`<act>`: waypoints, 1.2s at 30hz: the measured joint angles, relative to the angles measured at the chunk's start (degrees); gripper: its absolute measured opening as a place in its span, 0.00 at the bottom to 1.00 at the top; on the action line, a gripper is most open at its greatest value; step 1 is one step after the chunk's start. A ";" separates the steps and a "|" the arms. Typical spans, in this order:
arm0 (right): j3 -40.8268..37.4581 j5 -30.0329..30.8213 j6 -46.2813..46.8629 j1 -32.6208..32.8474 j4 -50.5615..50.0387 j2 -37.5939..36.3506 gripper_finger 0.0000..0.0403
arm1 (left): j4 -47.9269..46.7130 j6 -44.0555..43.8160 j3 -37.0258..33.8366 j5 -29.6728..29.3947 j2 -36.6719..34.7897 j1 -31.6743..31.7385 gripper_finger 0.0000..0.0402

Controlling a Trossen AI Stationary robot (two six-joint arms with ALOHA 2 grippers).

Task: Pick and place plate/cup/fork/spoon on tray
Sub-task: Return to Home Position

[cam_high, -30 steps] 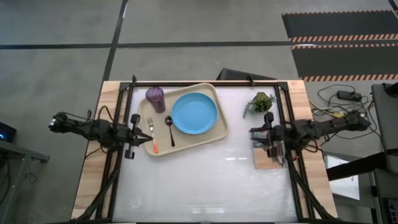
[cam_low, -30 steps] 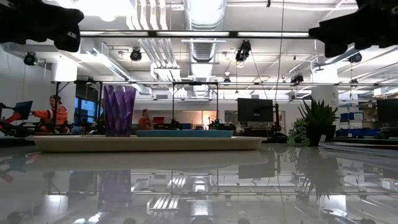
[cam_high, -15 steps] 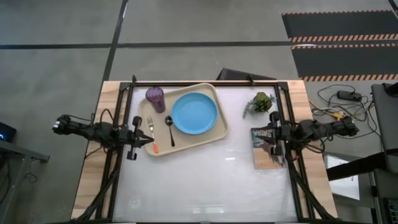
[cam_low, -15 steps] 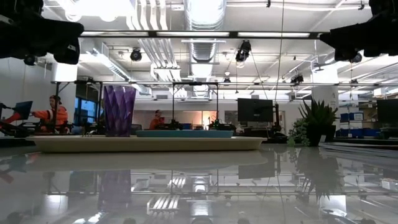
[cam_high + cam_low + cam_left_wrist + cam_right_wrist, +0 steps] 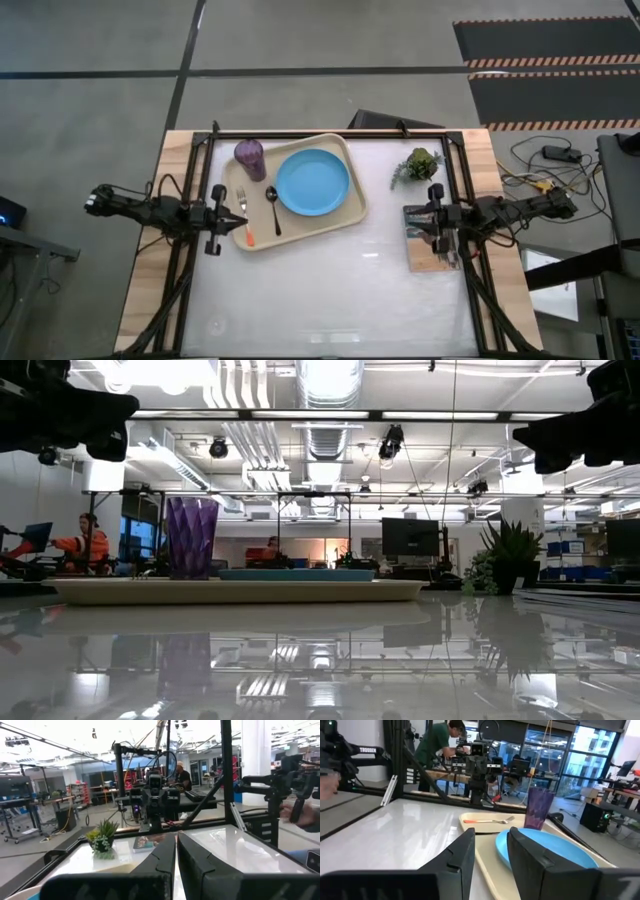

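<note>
Tray [image 5: 340, 210] sits upper centre of the counter [image 5: 330, 290]. On it: plate [image 5: 312, 182], cup [image 5: 249, 157], spoon [image 5: 273, 205], fork [image 5: 243, 214]. Left end effector [image 5: 222, 217] is held at the tray's left edge, fingers clenched. Right end effector [image 5: 416, 222] is parked over a book [image 5: 428, 255], fingers slightly parted, nothing gripped.

A small green potted plant [image 5: 418, 164] was seen near the table's far right corner, on the white tabletop [image 5: 330, 280]. A picture book [image 5: 430, 250] was lying flat just in front of it, close to the right edge (partly covered from above). In the low view the plant [image 5: 511, 555] was standing upright at the right. A seated person in orange [image 5: 80, 543] was visible in the room behind; another person in green [image 5: 437, 742] was seen in the right wrist view.
</note>
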 joint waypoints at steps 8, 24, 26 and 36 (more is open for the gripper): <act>-0.02 0.00 0.26 0.00 -0.09 -0.02 0.24 | -0.09 -0.07 -0.03 -0.02 0.25 0.00 0.00; -0.07 0.02 0.24 0.00 -0.20 0.01 0.22 | -0.11 -0.07 -0.09 -0.08 0.48 0.00 0.00; -0.07 0.02 0.25 0.00 -0.21 0.03 0.22 | -0.14 -0.07 -0.09 -0.08 0.46 0.00 0.00; -0.09 0.04 0.24 0.00 -0.22 0.02 0.23 | -0.14 -0.08 -0.11 -0.09 0.91 -0.02 0.00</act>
